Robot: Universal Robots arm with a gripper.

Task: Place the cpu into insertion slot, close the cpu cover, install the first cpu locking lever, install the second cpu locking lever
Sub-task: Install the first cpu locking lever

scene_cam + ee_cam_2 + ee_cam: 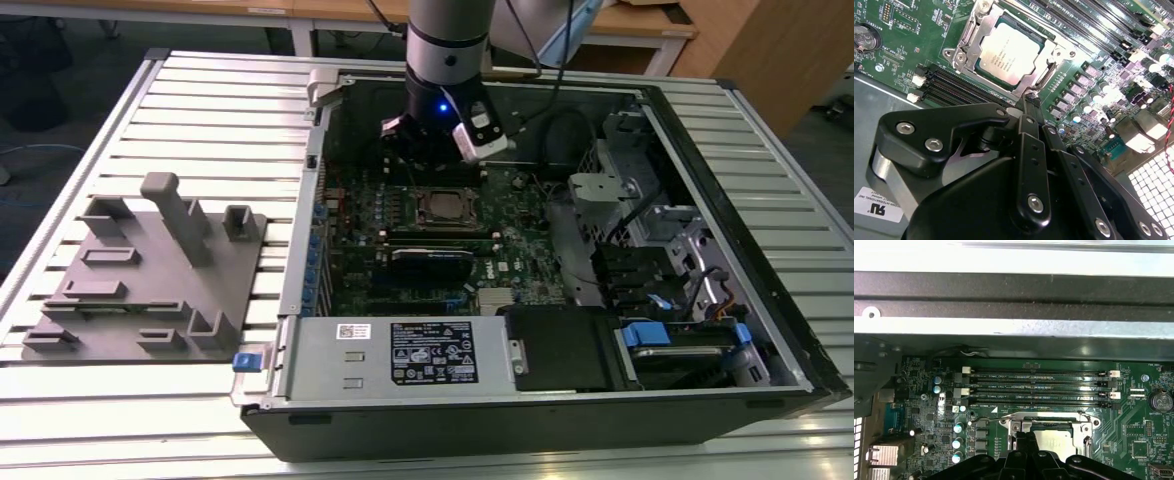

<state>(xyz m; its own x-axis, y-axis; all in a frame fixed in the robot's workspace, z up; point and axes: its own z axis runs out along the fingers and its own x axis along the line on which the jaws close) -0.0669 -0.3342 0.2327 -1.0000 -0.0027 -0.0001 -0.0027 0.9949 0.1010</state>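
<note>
1. Metal first: I see the cpu (1009,52), flat, square and dull silvery, lying in the insertion slot (420,208) on the green circuit board (904,45).
2. The cpu cover (970,37), a thin shiny frame, lies flat around it.
3. My arm (447,50) stands near vertical. The black gripper (1029,102) has its fingers pinched together, tip at the cover's edge. I cannot tell if it touches.

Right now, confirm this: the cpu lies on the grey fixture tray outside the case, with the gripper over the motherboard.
Wrong in one respect: the cpu sits in the insertion slot on the motherboard, as the second wrist view shows, not on the grey fixture tray. The gripper is over the motherboard.
</note>
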